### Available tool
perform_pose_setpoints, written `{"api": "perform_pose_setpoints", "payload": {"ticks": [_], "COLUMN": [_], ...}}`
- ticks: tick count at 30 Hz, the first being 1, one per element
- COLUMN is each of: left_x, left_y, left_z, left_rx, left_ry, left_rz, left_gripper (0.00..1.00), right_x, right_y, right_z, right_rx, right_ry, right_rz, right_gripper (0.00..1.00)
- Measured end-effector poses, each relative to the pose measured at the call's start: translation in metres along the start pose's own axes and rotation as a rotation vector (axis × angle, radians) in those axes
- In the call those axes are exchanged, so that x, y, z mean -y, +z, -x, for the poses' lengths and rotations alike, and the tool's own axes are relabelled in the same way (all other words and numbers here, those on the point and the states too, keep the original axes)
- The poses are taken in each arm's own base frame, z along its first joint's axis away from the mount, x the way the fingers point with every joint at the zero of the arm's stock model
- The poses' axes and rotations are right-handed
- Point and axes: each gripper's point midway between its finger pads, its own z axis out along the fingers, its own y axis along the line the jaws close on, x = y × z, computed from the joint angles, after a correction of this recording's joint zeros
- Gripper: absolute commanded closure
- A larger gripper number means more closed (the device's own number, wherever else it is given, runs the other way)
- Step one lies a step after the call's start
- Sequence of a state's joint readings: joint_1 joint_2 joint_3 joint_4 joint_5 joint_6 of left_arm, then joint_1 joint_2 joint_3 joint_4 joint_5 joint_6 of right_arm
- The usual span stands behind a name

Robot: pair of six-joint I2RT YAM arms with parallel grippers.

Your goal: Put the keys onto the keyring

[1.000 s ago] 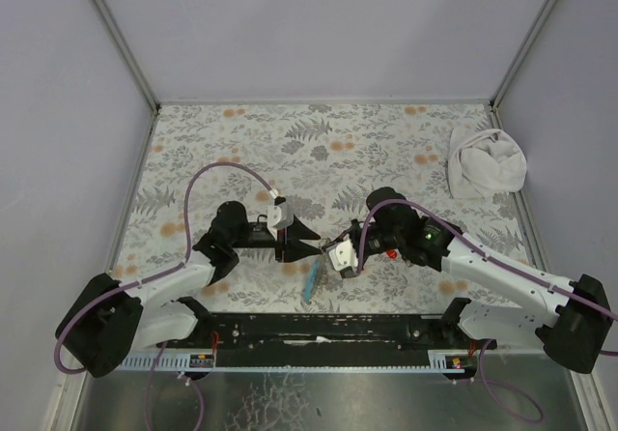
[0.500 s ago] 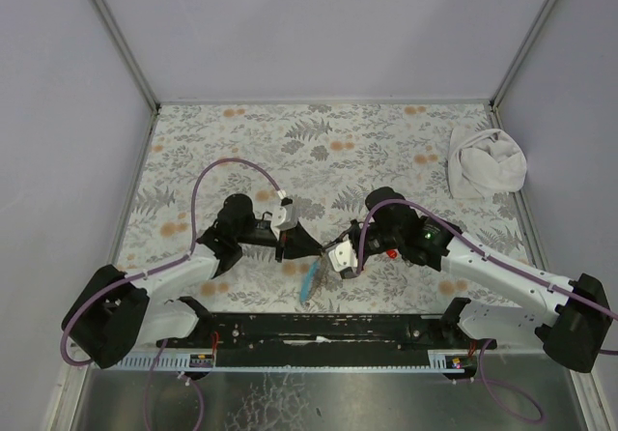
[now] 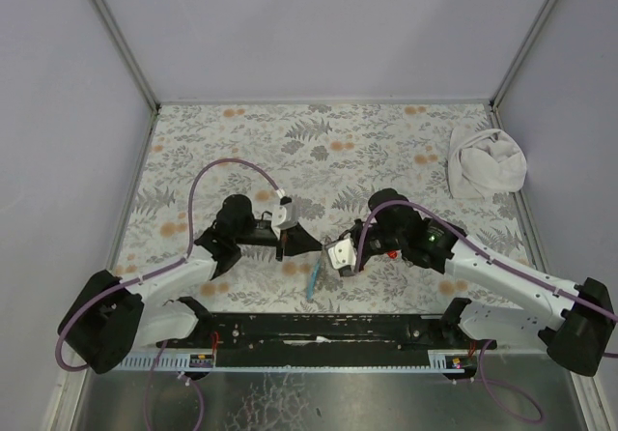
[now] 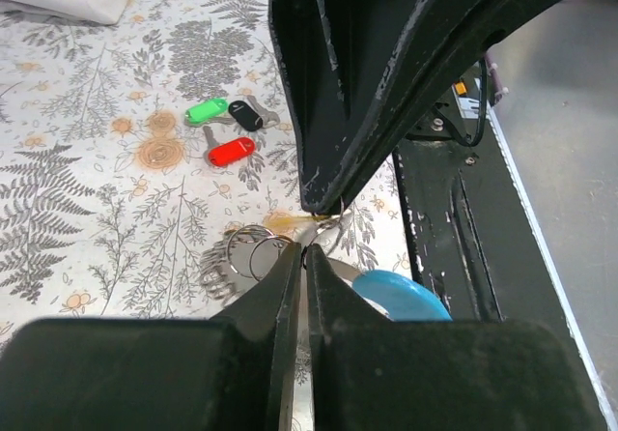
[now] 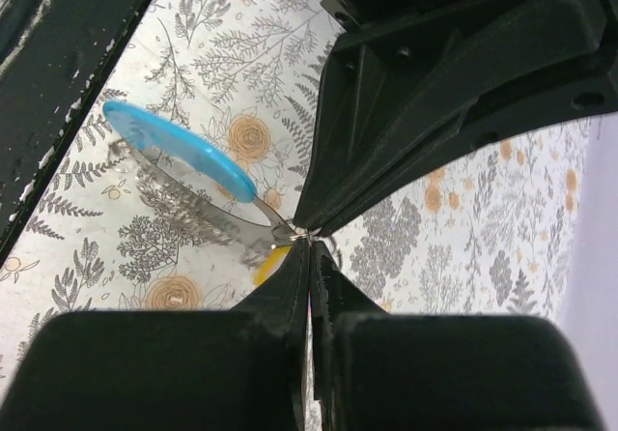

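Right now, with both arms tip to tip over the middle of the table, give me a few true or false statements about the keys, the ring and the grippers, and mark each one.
1. The green key, black key and red key lie loose on the table. True.
2. The white cloth covers those keys. False: it sits near the far right corner, apart from them.
3. The left gripper is wide open. False: its jaws are shut.
4. The right gripper meets the left one tip to tip. True.
5. The yellow key lies beside the red one. False: it is at the gripper tips, next to the keyring.
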State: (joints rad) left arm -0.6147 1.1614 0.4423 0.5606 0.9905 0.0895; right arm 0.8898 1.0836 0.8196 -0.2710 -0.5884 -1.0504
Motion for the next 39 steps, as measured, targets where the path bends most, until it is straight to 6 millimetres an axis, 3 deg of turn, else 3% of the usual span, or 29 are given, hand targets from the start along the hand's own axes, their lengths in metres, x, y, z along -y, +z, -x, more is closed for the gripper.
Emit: {"api": "perform_pose_setpoints", "payload": {"ticks": [10, 11, 14, 22, 26, 31, 39], "left_x": [-0.017, -0.018, -0.019, -0.026, -0.026, -0.026, -0.02], "left_y": [-0.004, -0.005, -0.007, -0.01, -0.01, -0.01, -0.009], "left_z": [0.013, 0.013, 0.011, 0.007, 0.007, 0.005, 0.005], "left_rx": [0.025, 0.028, 0.029, 0.024, 0.022, 0.013, 0.005], "left_ry": [-0.003, -0.005, -0.01, -0.01, -0.006, 0.002, 0.02], "left_rz": [0.137, 0.149, 0.171, 0.218, 0.218, 0.216, 0.204], "left_gripper": [1.0, 1.0, 1.0, 1.0, 1.0, 1.0, 1.0], "right_x": [0.005, 0.006, 0.007, -0.005, -0.003, 0.013, 0.019], "right_y": [-0.008, -0.007, -0.004, -0.002, -0.007, -0.008, 0.006], "right_z": [-0.003, -0.003, -0.004, -0.008, -0.008, -0.012, -0.021], "right_rx": [-0.032, -0.033, -0.028, -0.026, -0.024, -0.036, -0.044], "right_ry": [0.13, 0.146, 0.197, 0.311, 0.36, 0.425, 0.518], "right_rz": [-0.078, -0.084, -0.093, -0.087, -0.136, -0.229, -0.255], "right_gripper": [1.0, 0.97, 0.73, 0.48, 0.47, 0.58, 0.64]}}
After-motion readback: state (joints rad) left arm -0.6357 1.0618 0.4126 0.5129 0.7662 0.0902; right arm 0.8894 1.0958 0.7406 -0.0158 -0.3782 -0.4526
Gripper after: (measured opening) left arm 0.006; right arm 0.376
